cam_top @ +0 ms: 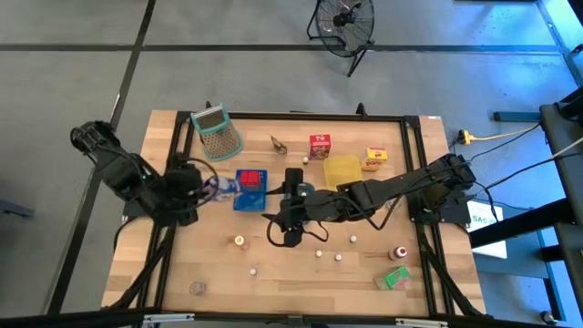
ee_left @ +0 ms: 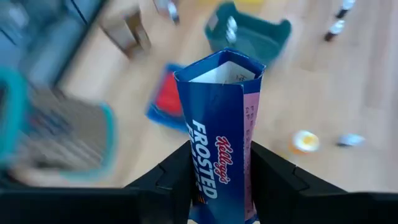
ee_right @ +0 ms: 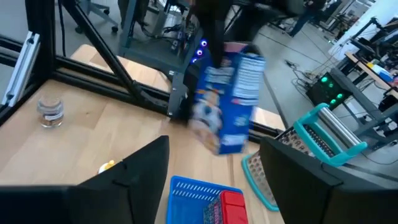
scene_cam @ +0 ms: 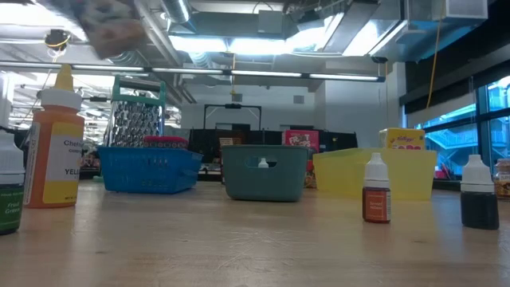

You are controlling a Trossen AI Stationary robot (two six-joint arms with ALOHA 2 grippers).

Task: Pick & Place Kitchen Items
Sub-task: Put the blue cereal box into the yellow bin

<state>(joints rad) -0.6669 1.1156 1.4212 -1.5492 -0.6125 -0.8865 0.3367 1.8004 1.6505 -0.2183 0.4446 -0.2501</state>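
My left gripper (ee_left: 217, 186) is shut on a blue cereal carton (ee_left: 217, 124), held in the air over the table's left part beside the blue tray (cam_top: 239, 202). In the right wrist view the same carton (ee_right: 229, 102) shows beyond my right gripper (ee_right: 214, 180). That gripper is open, with nothing between its fingers, and stands over the table's middle (cam_top: 278, 217), pointing toward the left arm. A red carton (cam_top: 250, 179) lies in the blue tray. Another red carton (cam_top: 320, 146) and a yellow carton (cam_top: 374, 159) stand at the back. My left gripper pinches the blue carton between its two fingers (ee_left: 177, 177), on two opposite sides of its lower part (ee_left: 205, 180). The carton runs on along the fingers past their tips, its opened end (ee_left: 219, 67) farthest from the gripper. It is clear of the table.
A green-rimmed grater (cam_top: 219, 132) stands at the back left, a yellow tray (cam_top: 342, 170) and a grey-blue tray (scene_cam: 264, 171) near the middle. A red-capped bottle (cam_top: 399, 252), a green carton (cam_top: 396, 278), small round pieces (cam_top: 240, 241) and a jar (cam_top: 196, 287) lie toward the near edge.
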